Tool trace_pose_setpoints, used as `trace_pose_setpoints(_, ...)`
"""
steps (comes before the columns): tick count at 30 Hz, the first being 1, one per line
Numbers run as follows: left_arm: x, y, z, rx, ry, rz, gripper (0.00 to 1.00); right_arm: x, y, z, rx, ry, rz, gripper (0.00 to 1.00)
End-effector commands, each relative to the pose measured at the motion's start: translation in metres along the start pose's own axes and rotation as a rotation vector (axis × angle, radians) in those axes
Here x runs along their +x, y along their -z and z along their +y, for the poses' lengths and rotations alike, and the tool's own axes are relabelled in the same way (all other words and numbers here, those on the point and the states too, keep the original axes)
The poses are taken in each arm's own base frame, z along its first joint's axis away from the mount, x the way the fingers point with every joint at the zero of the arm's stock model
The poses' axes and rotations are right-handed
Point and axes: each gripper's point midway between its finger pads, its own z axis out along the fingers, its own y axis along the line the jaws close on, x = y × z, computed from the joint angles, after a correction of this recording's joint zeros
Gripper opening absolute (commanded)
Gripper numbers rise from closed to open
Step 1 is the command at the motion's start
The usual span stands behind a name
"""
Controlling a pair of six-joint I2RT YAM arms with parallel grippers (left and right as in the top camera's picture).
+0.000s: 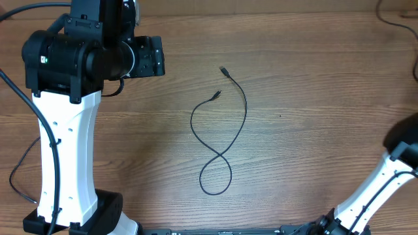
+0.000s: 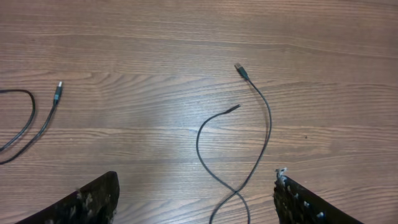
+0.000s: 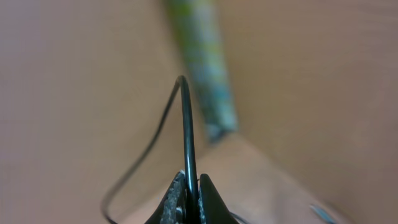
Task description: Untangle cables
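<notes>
Black cable (image 3: 186, 127) pinched in right end effector (image 3: 189, 190); left end effector (image 2: 194, 186) wide, hovering above table (image 2: 124, 43).

Cables: three in sight. These are looped cable (image 1: 220, 155) at the centre of the overhead view, second cable (image 2: 45, 121) at 9 o'clock in the left wrist view, and pinched cable (image 3: 186, 124) in the right wrist view. Cannot tell whether the pinched one is a separate cord.
Plug ends (image 1: 224, 69): three, with two at 12 o'clock on the looped cable and one on the second cable.
Crossings: one, on the looped cable.
Closed loops: one, at its 6 o'clock end.
Arms: two, namely left arm (image 1: 65, 143) at 9 o'clock and right arm (image 1: 385, 183) at 4 o'clock.
Grippers: two, namely left gripper (image 2: 194, 186) and right gripper (image 3: 189, 183).
Fingers (image 2: 99, 199): two per gripper.
</notes>
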Motion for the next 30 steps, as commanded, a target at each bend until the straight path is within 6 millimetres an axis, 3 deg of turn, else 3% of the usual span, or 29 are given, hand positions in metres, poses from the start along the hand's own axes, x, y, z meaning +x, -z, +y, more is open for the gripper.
trace_pose_setpoints(1,0.001,-0.003,-0.004,0.019,0.028,0.011,0.79,0.033,-0.020,-0.068,0.125,0.013,0.078,0.04)
trace_pose_setpoints(4,0.000,-0.003,-0.005,0.021,0.028,0.006,0.79,0.063,-0.031,-0.104,0.176,-0.011,0.151,0.04)
trace_pose_setpoints(8,-0.003,-0.002,-0.005,0.025,0.048,-0.005,0.79,0.110,-0.045,-0.135,0.221,-0.034,0.256,0.04)
trace_pose_setpoints(11,-0.002,-0.002,-0.008,0.038,0.057,-0.001,0.78,0.144,-0.054,-0.147,0.239,-0.044,0.326,0.04)
trace_pose_setpoints(16,-0.001,-0.002,-0.010,0.048,0.057,0.004,0.78,0.178,-0.058,-0.154,0.254,-0.053,0.409,0.05)
trace_pose_setpoints(17,-0.001,-0.002,-0.010,0.048,0.056,0.004,0.78,0.184,-0.057,-0.155,0.257,-0.054,0.426,0.11)
trace_pose_setpoints(19,-0.002,-0.002,-0.009,0.048,0.056,0.003,0.78,0.191,-0.054,-0.156,0.262,-0.058,0.458,0.87)
trace_pose_setpoints(20,-0.002,-0.002,-0.009,0.046,0.054,0.002,0.78,0.193,-0.052,-0.156,0.264,-0.059,0.470,1.00)
trace_pose_setpoints(26,-0.002,-0.002,-0.008,0.037,0.021,-0.002,0.78,0.193,-0.032,-0.135,0.239,-0.058,0.548,1.00)
trace_pose_setpoints(30,-0.003,-0.003,-0.005,0.022,0.019,-0.005,0.78,0.161,-0.016,-0.093,0.171,-0.033,0.518,1.00)
